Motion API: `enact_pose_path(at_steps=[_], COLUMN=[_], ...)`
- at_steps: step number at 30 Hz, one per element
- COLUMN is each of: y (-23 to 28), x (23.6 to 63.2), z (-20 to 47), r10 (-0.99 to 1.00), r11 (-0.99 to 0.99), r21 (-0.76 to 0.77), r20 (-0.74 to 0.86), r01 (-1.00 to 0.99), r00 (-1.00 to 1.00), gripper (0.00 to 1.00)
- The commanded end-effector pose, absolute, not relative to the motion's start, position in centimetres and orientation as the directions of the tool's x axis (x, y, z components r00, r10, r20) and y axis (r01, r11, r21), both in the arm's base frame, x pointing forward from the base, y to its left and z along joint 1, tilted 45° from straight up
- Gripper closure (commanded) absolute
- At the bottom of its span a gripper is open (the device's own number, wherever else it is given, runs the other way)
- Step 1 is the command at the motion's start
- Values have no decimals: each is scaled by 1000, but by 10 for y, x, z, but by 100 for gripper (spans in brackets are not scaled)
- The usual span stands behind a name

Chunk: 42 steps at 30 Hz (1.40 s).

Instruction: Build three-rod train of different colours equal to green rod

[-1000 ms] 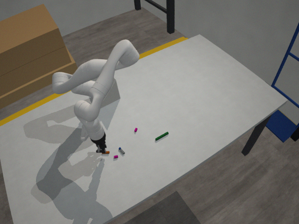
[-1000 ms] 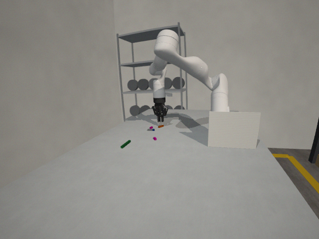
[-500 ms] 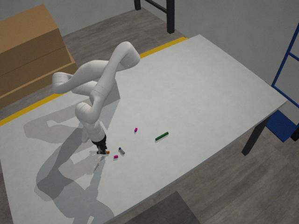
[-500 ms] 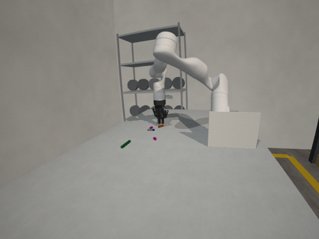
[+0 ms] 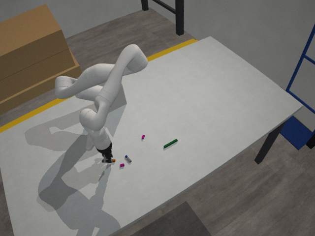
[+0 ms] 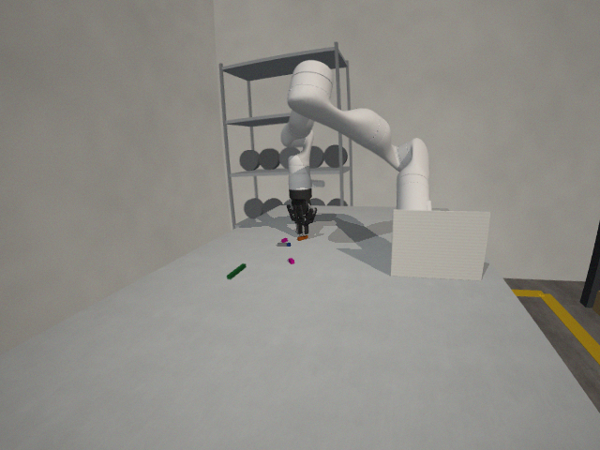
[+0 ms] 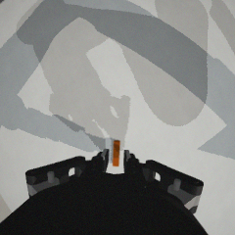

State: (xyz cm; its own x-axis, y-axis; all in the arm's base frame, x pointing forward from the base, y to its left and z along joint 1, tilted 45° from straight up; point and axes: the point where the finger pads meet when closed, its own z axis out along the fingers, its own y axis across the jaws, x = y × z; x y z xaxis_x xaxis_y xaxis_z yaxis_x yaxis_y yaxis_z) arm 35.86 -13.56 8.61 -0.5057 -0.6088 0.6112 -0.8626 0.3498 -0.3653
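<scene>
My gripper (image 5: 108,160) is low over the table, and its fingers stand narrowly open on either side of the orange rod (image 5: 113,160). In the wrist view the orange rod (image 7: 117,153) lies between the fingertips with a small gap on each side. The rod rests flat on the table. A magenta rod (image 5: 122,164) lies just to its right. A blue rod (image 5: 126,156) touches the end of a grey rod (image 5: 128,159) close by. A second magenta rod (image 5: 142,136) lies farther off. The green rod (image 5: 170,143) lies alone to the right and also shows in the exterior view (image 6: 235,271).
A white block (image 6: 440,244) stands on the table near the arm's base. A shelf with dark cylinders (image 6: 286,157) stands behind the table. The table's front edge runs well below the rods in the top view.
</scene>
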Motion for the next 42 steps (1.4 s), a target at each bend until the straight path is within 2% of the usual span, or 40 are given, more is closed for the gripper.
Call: enact_pose_path(at_steps=[1,42], y=[-135,-138], x=[359,359], z=[86,83], r10=[-610,-610], r11=[349,349], r21=[-366,-366], r20=[611,611], r01=[-863,-863], r00=[-506,-506], gripper=[76,76])
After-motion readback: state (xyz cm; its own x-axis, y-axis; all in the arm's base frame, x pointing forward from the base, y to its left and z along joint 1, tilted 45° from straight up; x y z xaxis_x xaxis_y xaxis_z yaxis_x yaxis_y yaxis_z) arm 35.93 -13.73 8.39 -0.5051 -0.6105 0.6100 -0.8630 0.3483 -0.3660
